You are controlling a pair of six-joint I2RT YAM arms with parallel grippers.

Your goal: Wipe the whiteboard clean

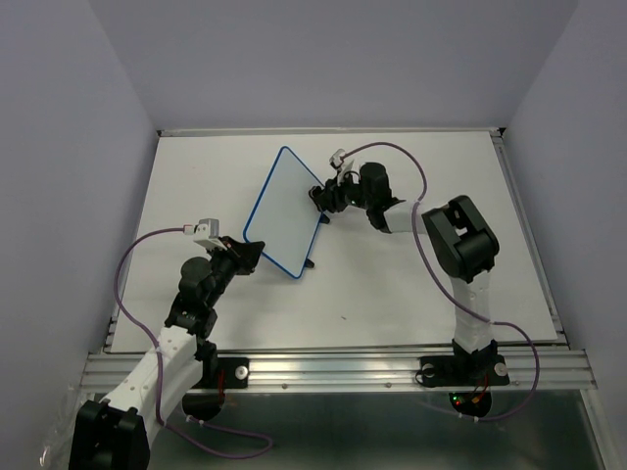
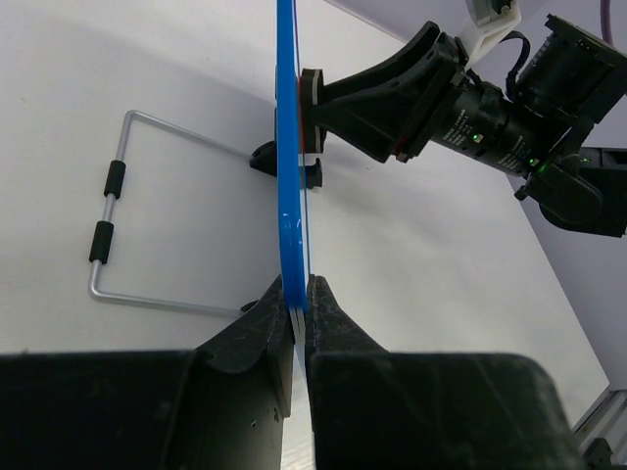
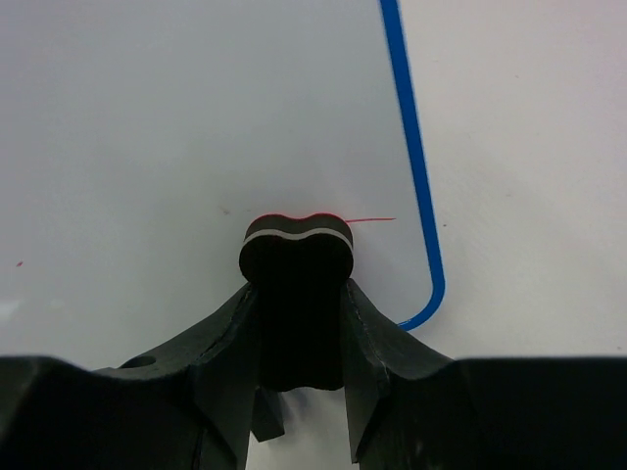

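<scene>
The whiteboard (image 1: 284, 211), white with a thin blue frame, stands tilted up on the table. My left gripper (image 1: 257, 253) is shut on its near lower edge; in the left wrist view the blue frame (image 2: 285, 147) runs edge-on into the gripper (image 2: 301, 299). My right gripper (image 1: 321, 199) is shut on a black eraser (image 3: 296, 250) and presses it flat against the board face (image 3: 196, 117), near a rounded corner of the frame (image 3: 411, 147). A thin red line (image 3: 372, 219) shows beside the eraser's tip. The eraser (image 2: 310, 88) touches the board's right side.
The board's bent wire stand (image 2: 118, 211) with black sleeves lies on the table behind the board. The white table (image 1: 441, 284) is bounded by walls on three sides and a metal rail (image 1: 343, 367) at the near edge. A small dark speck (image 1: 344, 317) lies on the table.
</scene>
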